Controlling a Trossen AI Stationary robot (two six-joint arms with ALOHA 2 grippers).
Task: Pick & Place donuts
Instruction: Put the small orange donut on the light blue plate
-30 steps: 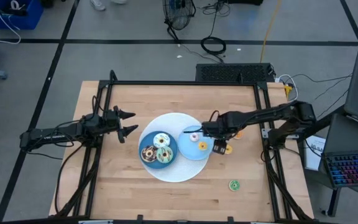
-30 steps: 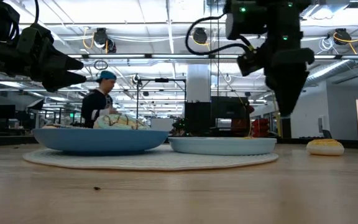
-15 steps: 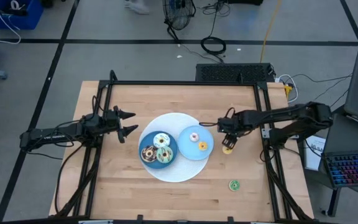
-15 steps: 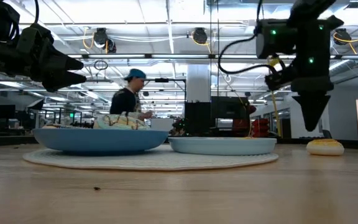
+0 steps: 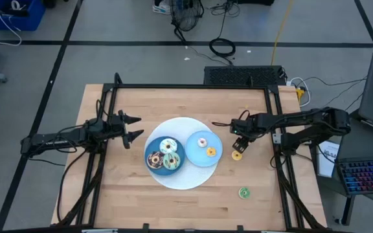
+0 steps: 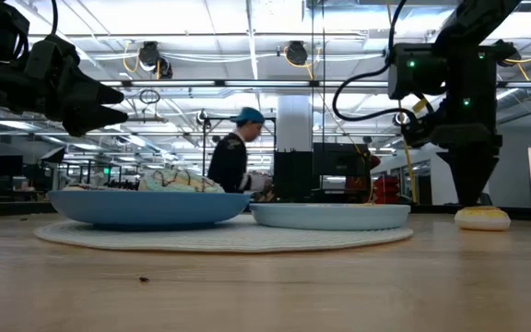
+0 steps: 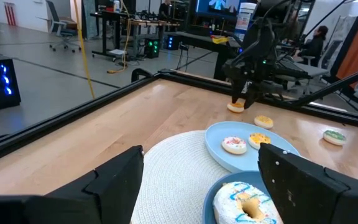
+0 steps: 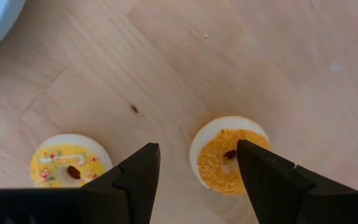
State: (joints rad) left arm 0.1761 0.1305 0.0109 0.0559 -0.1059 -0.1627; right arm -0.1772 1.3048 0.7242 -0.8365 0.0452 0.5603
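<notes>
Three larger donuts, white (image 5: 168, 145), chocolate (image 5: 154, 158) and green (image 5: 172, 162), lie on the dark blue plate (image 5: 177, 153). A tiny pink donut (image 5: 202, 142) and a yellow one (image 5: 211, 151) lie on the light blue plate (image 5: 196, 155). On the bare wood rest a tiny orange donut (image 8: 229, 160), a yellow sprinkled one (image 8: 71, 163) and a green one (image 5: 243, 192). My right gripper (image 8: 196, 152) points down, open, low over the orange donut, which sits between its fingers. My left gripper (image 5: 133, 127) waits open, left of the plates.
Both plates sit on a round white mat (image 5: 185, 178) at the table's middle. A black frame (image 5: 274, 116) borders the tabletop. Bare wood lies right of the mat around the loose donuts. A person (image 6: 233, 164) walks in the room behind the table.
My right gripper has moved from above the light blue plate toward the table's right edge and come down over the loose donuts on the wood. The donuts have stayed where they were. The person in the background has walked to the right.
</notes>
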